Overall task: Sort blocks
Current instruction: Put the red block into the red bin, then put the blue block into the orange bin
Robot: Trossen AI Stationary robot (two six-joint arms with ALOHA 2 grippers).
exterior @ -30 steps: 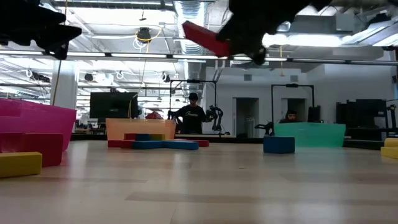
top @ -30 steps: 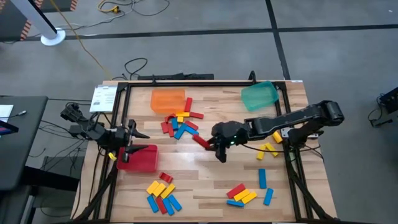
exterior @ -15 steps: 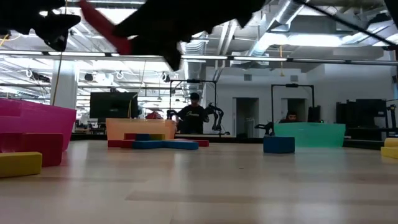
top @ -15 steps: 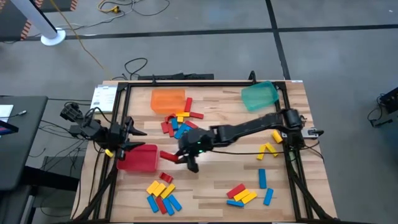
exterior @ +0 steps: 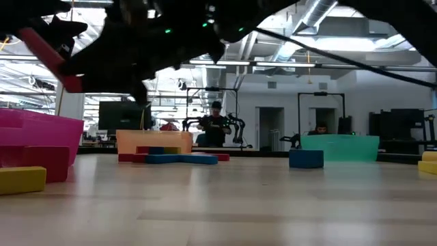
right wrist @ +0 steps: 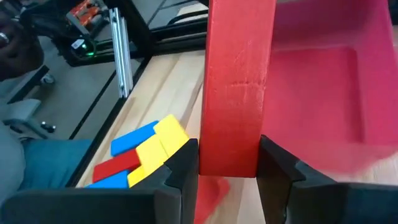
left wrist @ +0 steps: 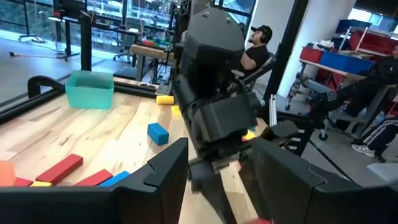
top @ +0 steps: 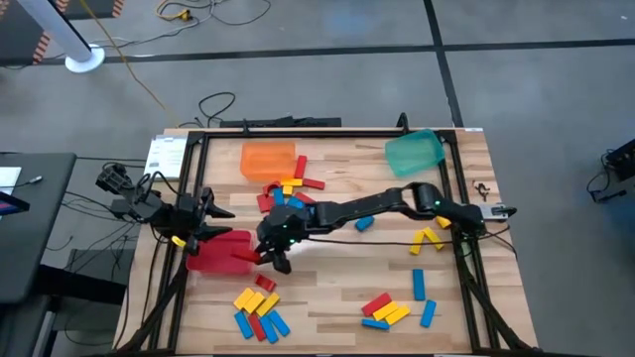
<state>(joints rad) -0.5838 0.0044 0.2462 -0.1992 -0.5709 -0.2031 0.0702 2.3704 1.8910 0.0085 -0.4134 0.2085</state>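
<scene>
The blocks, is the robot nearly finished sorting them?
Not nearly. The right tool holds one red block at the red bin. That bin's visible inside looks empty. Piles of red, blue and yellow blocks are left on the table.

Red block (right wrist: 236, 87) clamped upright in right claw (right wrist: 227, 165); red, blue, yellow blocks (top: 288, 195) in scattered clusters.

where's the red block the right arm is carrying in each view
High view: red block at the red bin's right edge, held by the right gripper.
Low view: red block upper left, tilted, above the bin.
Left wrist view: not clearly visible.
Right wrist view: block centre, upright between the jaws.
Shared landmark: the red bin.
</scene>
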